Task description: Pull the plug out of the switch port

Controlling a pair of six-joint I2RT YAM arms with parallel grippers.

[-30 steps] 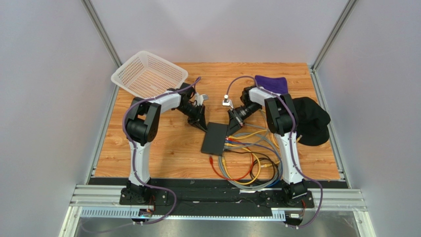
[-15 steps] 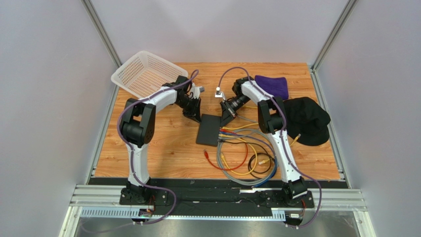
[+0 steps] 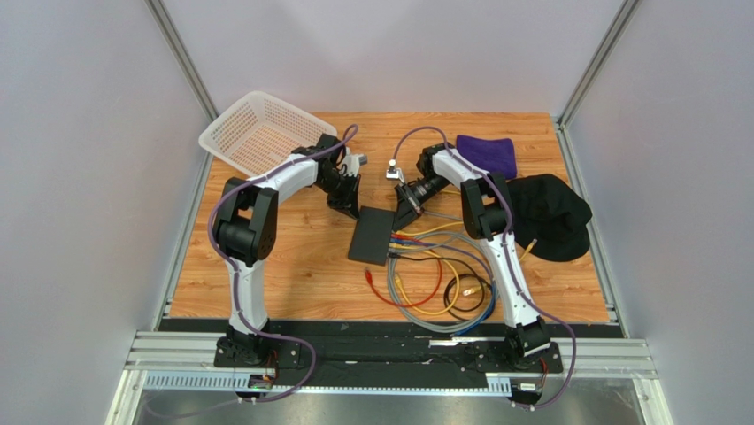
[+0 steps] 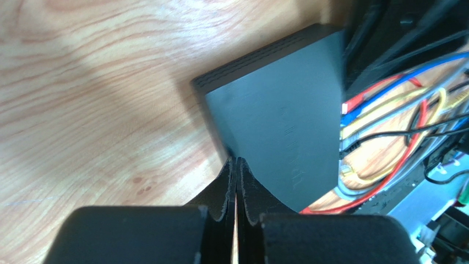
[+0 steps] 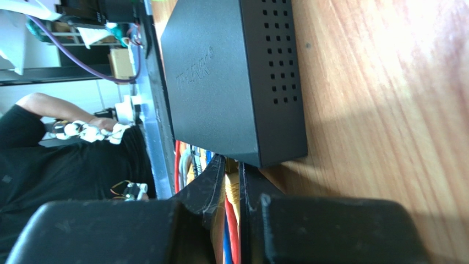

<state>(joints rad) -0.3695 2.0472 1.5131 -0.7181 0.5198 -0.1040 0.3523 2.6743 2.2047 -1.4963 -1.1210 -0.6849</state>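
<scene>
The switch [image 3: 372,235] is a flat black box lying mid-table, with coloured cables in the sockets on its right edge. In the right wrist view, my right gripper [image 5: 234,171] is shut on the yellow plug [image 5: 233,190] at the near corner of the switch [image 5: 231,71], right at the socket edge. Red and blue cables run beside that plug. In the left wrist view, my left gripper [image 4: 236,161] is shut on nothing, its tips against the edge of the switch [image 4: 281,110]. From above, the left gripper [image 3: 353,211] and the right gripper [image 3: 403,215] flank the box's far end.
A tangle of cables [image 3: 438,283] loops from the switch toward the near edge, with a loose red plug [image 3: 369,276] at its left. A white basket [image 3: 265,133] stands back left. A purple cloth [image 3: 488,152] and a black cap [image 3: 550,214] lie at the right.
The switch, its cables and both grippers have shifted left and toward the back of the table. The left gripper's fingers have stayed shut.
</scene>
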